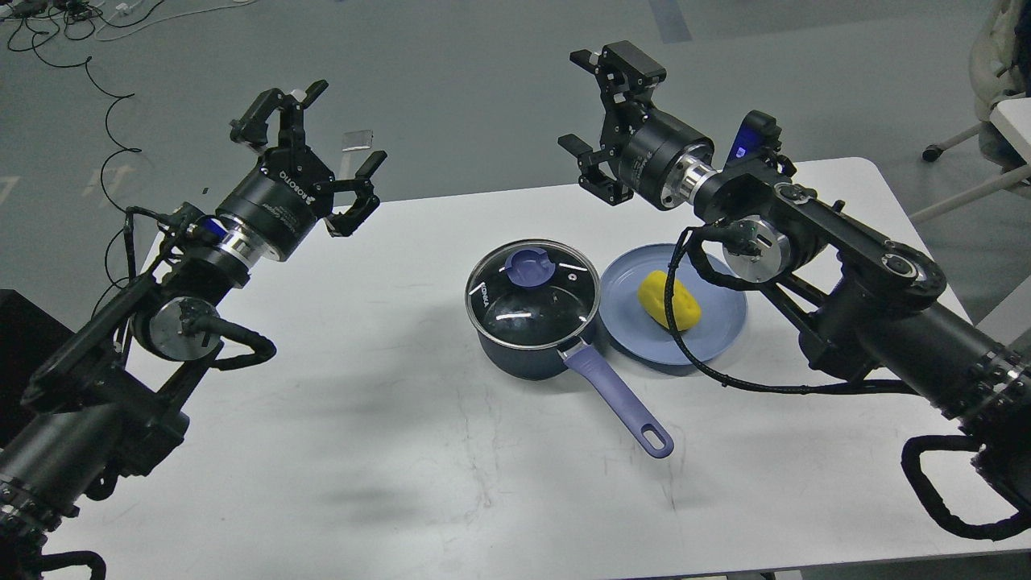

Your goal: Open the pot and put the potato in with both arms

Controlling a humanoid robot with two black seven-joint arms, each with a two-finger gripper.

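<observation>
The pot (523,354) is a dark navy saucepan at the middle of the white table (362,451). A glass lid with a lavender knob (530,267) covers it, and its long lavender handle (620,399) points toward the front right. Right of the pot, the yellow potato (669,300) lies on a flat blue plate (709,322). My left gripper (310,153) hangs open above the table's far left edge, well left of the pot. Raised over the far edge behind the plate, my right gripper (592,109) is open too. Neither holds anything.
A black cable loop (685,322) from the right arm hangs across the plate in front of the potato. Beyond the table is grey floor with cables (80,48) at the far left. A chair base (958,145) and another table corner (1015,121) stand at the far right.
</observation>
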